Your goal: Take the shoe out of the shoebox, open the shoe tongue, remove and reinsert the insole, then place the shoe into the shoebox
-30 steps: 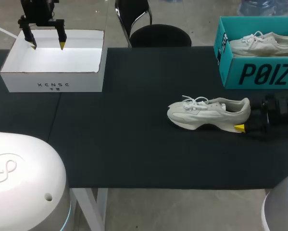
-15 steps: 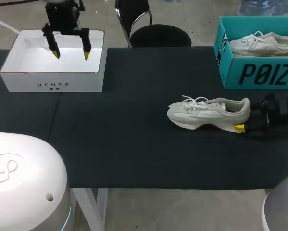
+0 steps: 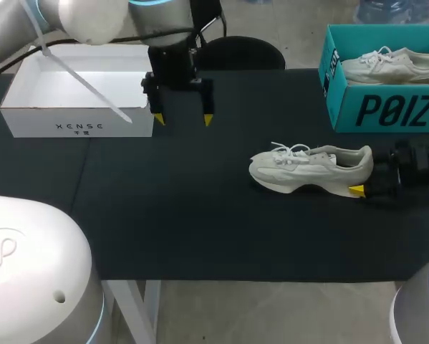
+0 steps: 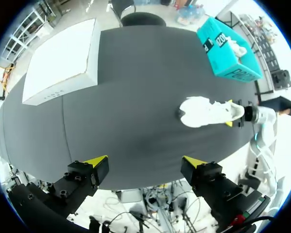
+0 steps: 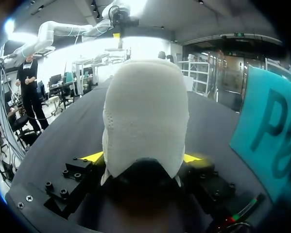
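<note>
Sneaker (image 3: 311, 168) lay on the counter (image 3: 200, 215) near the teal shoebox (image 3: 386, 107), our right fingers (image 3: 357, 190) clamping its heel (image 3: 363, 161). Our left fingers (image 3: 208, 118) hung open, well apart from it. We judged they should meet the tongue (image 3: 300, 154) from above, heel held firm.

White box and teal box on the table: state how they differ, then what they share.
The white box sits at the left of the table, the teal box at its right. The white box shows nothing inside; the teal box holds a pale shoe. The white box looks lower than the teal box. Both are open-topped and carry print.
</note>
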Action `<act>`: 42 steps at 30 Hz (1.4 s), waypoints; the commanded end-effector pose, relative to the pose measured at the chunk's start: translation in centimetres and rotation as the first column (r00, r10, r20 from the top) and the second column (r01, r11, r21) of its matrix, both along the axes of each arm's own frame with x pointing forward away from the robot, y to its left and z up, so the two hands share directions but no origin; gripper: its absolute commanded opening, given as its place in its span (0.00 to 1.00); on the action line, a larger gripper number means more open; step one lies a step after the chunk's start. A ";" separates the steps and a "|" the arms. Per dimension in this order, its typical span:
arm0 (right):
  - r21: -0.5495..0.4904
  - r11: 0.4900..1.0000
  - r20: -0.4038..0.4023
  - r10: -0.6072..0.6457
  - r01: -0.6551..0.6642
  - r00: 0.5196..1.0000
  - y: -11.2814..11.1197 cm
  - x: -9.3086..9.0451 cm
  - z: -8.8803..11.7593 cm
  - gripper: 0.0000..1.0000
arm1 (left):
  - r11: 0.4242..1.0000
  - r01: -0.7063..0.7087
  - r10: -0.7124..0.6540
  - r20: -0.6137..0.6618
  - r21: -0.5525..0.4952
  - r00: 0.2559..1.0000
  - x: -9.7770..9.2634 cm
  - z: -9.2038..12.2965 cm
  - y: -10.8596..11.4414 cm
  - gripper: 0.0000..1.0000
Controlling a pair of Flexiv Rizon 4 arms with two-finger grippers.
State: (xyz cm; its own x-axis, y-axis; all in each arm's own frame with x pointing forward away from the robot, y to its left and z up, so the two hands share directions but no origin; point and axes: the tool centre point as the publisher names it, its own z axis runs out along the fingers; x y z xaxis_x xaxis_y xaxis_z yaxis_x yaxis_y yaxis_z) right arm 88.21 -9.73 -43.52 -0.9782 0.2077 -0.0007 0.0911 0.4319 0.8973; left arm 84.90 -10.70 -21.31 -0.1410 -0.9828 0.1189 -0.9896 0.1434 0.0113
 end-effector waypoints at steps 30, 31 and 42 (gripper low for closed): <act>-0.003 1.000 0.000 -0.003 0.003 1.000 0.2 -0.2 -1.4 0.00 | 0.999 0.039 -0.040 0.011 0.024 0.999 0.8 -1.8 -10.1 1.00; -0.003 1.000 0.000 -0.003 0.003 1.000 0.2 -0.2 -1.4 0.00 | 0.999 0.048 -0.048 0.004 0.025 0.999 0.9 -2.1 -11.2 1.00; -0.003 1.000 0.000 -0.003 0.003 1.000 0.2 -0.2 -1.4 0.00 | 0.994 0.081 -0.083 0.013 0.074 0.996 0.5 -4.3 -22.1 1.00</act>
